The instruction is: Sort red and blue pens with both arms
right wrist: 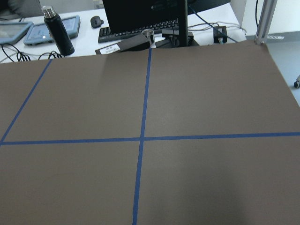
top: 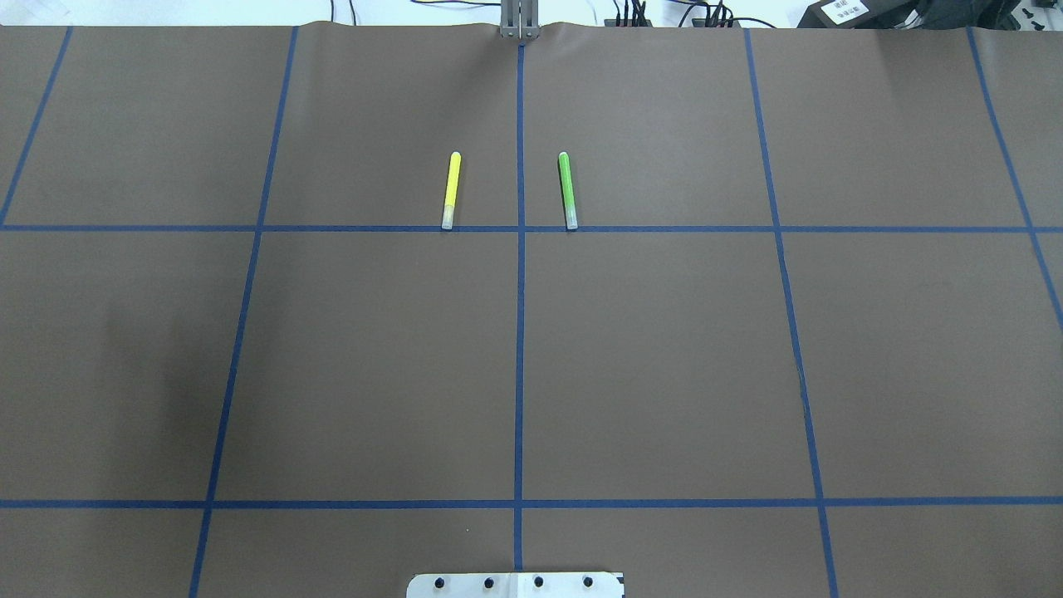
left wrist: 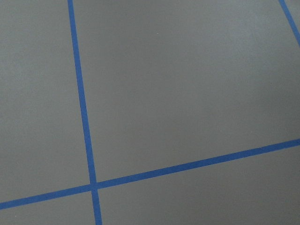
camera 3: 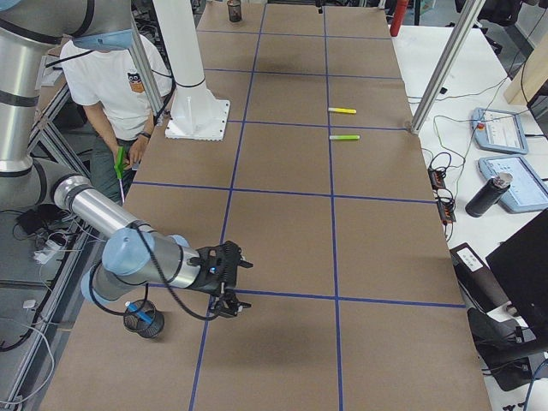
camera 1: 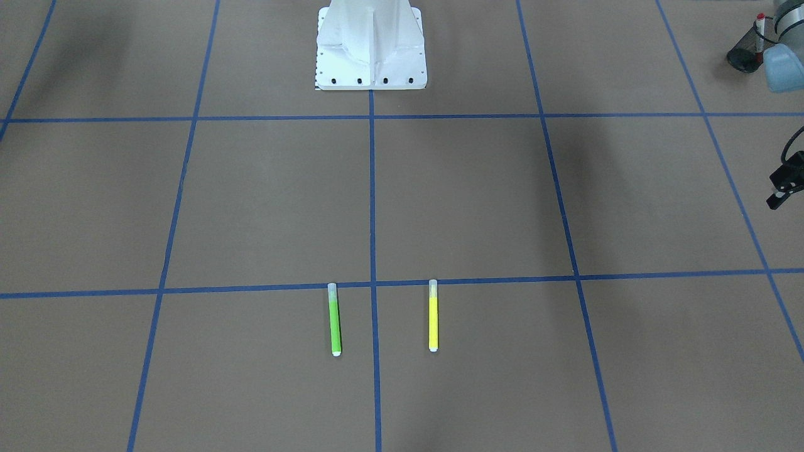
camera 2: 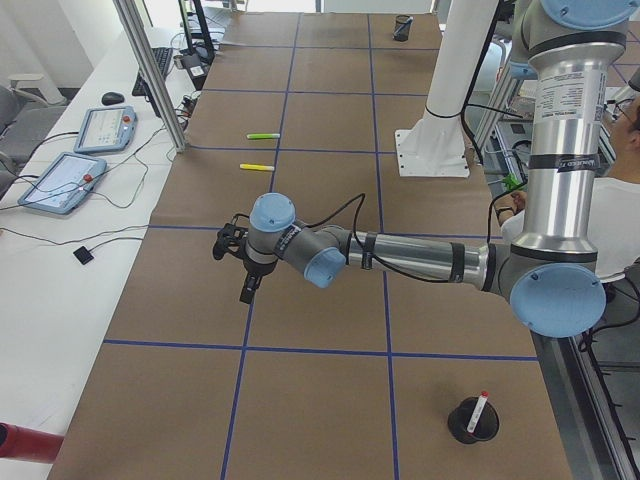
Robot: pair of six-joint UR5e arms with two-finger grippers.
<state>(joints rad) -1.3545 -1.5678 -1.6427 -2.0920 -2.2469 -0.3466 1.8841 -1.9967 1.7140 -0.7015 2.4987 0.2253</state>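
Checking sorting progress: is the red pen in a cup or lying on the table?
In a cup: the red pen stands capped-end up inside the black mesh cup.

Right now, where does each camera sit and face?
Front: across the table, facing the pedestal; left claw at edge.
Overhead: above and behind, looking down; pedestal foot only.
Left side: table's end; left arm near.
Right side: opposite end; right arm near.
Left wrist: down at table; no claw.
Right wrist: toward a monitor; no claw.
Shared, front and overhead: green marker, yellow marker.
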